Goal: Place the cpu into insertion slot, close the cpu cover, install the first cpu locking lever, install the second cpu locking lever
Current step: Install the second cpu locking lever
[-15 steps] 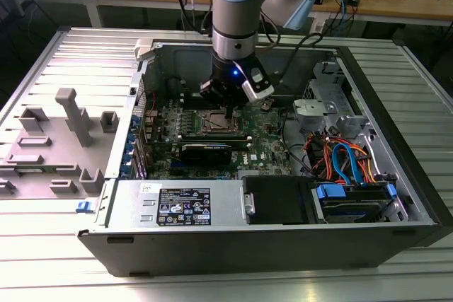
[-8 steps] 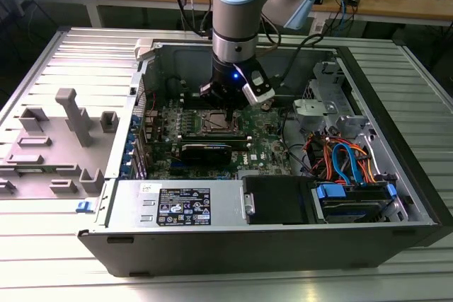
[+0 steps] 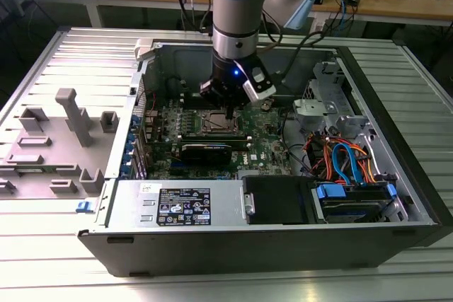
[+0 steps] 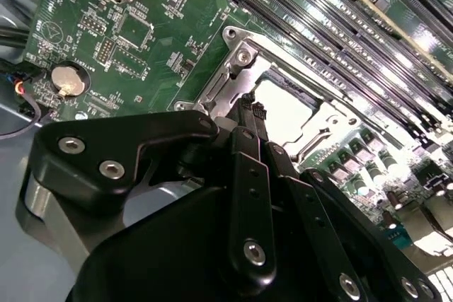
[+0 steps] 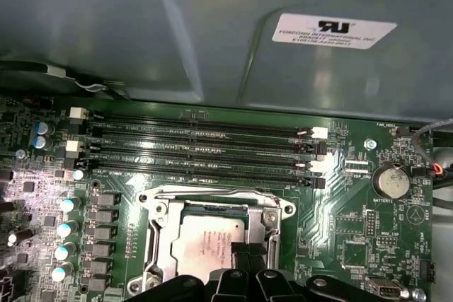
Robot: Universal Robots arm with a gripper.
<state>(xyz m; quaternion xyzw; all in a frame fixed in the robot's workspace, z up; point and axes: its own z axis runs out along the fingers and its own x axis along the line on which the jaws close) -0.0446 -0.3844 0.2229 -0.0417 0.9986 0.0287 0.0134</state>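
While the cpu (image 5: pixel 209 242) lies flat in the insertion slot (image 5: pixel 158 242) with the cpu cover (image 5: pixel 272 218) down around it, the gripper (image 4: pixel 249 104) hangs just above the chip, fingers (image 5: pixel 244 252) pinched together, grasping nothing.

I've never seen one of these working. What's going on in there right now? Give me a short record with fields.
Setting: open computer case lying on a slatted metal table
Arm's hand: low over the socket area of the green motherboard
Cpu: silver chip sitting in the insertion slot
Cpu cover: lying flat around the chip
Nearby: memory slots, coin battery
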